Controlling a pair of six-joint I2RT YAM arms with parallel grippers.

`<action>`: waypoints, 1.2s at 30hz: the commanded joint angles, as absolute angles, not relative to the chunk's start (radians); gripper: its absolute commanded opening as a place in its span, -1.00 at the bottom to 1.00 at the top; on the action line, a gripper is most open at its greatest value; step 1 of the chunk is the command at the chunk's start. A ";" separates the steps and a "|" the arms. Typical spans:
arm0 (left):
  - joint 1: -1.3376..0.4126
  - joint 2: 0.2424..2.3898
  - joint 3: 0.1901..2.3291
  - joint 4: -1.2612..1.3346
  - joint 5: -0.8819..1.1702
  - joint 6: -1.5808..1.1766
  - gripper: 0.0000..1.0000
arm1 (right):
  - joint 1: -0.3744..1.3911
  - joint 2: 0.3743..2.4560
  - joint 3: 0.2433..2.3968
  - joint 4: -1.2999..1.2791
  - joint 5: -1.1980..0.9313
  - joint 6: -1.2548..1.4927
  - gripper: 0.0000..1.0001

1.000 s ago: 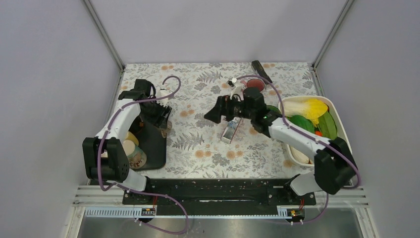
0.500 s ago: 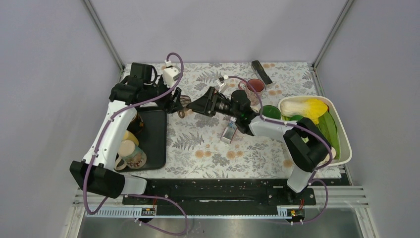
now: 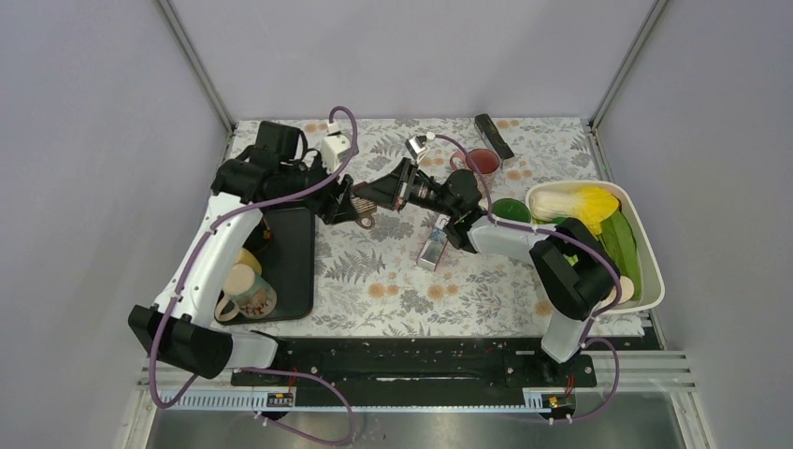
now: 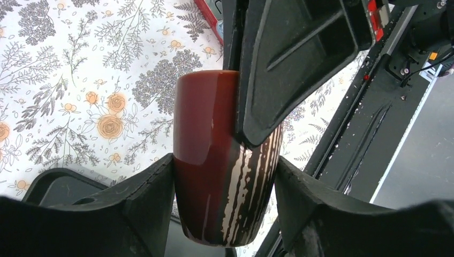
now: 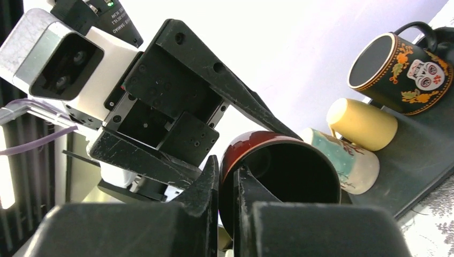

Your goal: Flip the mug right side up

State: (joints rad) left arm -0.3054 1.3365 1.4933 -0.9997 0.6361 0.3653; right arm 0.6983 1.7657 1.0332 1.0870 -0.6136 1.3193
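Snapping shut within the last second, the right gripper (image 5: 227, 172) now pinches the wall of the brown mug (image 3: 361, 208), one finger inside the mouth and the other outside against the rim. Over the same second both arms have swung in from their own sides to meet above the left half of the worktop (image 3: 374, 281), toward its far edge and just off the far right corner of the black tray (image 3: 292, 267).

The left gripper (image 4: 222, 182) clasps the same mug across its body, a finger pressed to each side, so for this instant two grips share it (a handover, by the look of it). The mug hangs in the air well clear of the cloth, lying roughly on its side with its mouth turned toward the right arm, no longer mouth-down and not yet upright. My reading is that the task stands about midway. The left fingers would have to let go before the right wrist can roll the mouth upward and set the mug down.

Reaching out high from the near-left corner, the left arm has its forearm above the tray, where a skull mug (image 5: 407, 64), a yellow mug (image 5: 361, 124) and a pale patterned mug (image 5: 350, 163) sit. The right arm stretches leftward across the middle of the worktop, its wrist nearly level and its fingers pointing at the left gripper.
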 commanded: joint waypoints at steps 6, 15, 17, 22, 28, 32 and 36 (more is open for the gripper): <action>-0.270 1.254 1.485 -0.912 0.510 0.379 0.98 | 0.609 1.641 1.017 0.852 -0.625 1.087 -1.00; -0.101 1.249 1.424 -0.983 0.346 0.469 0.98 | 0.591 1.811 1.629 -0.356 -0.163 -0.152 -1.00; -0.085 1.263 1.388 -0.989 0.276 0.524 0.98 | 0.590 1.921 1.770 -0.496 -0.090 -0.251 -1.00; -0.057 1.302 1.314 -0.993 0.095 0.608 0.98 | 0.589 2.092 1.930 -0.574 -0.032 -0.362 -1.00; -0.034 1.331 1.266 -1.001 -0.039 0.649 0.98 | 0.585 2.242 2.071 -0.696 -0.006 -0.389 -1.00; 0.019 1.358 1.257 -1.001 -0.036 0.648 0.98 | 0.583 2.303 2.112 -0.745 -0.011 -0.390 -1.00; 0.061 1.346 1.201 -1.007 -0.043 0.667 0.98 | 0.583 2.330 2.130 -0.763 0.032 -0.392 -0.94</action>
